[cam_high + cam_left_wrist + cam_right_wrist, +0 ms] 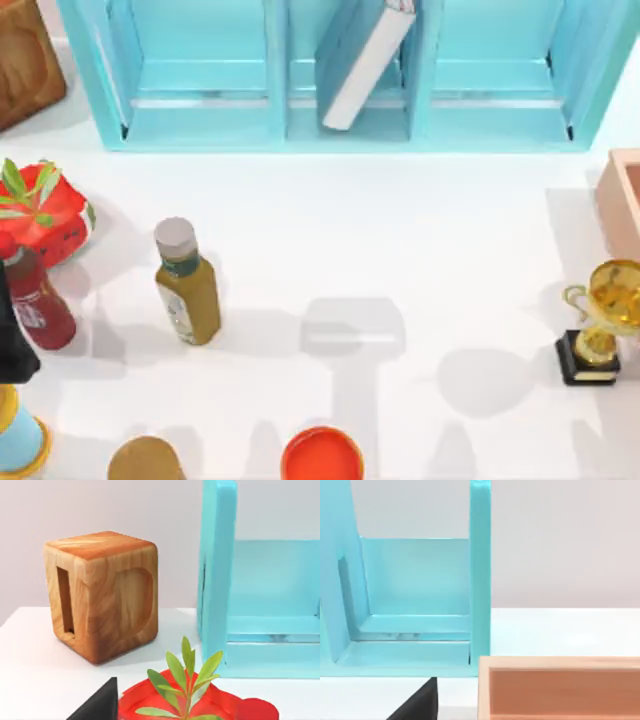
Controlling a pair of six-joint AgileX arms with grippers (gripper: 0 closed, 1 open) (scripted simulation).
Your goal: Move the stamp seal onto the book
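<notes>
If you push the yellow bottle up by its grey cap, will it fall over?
Probably: the bottle stands tall and narrow on a small base, so a high push would likely tip it. Lying down, its round body might roll. It looks smooth, perhaps slippery.

Rendered tabletop scene: white table (400,250), light blue shelf unit (200,110)

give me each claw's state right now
Left claw: a dark fingertip by the red strawberry-like object, open or shut cannot be told.
Right claw: a dark fingertip near the shelf unit, cannot be told.
</notes>
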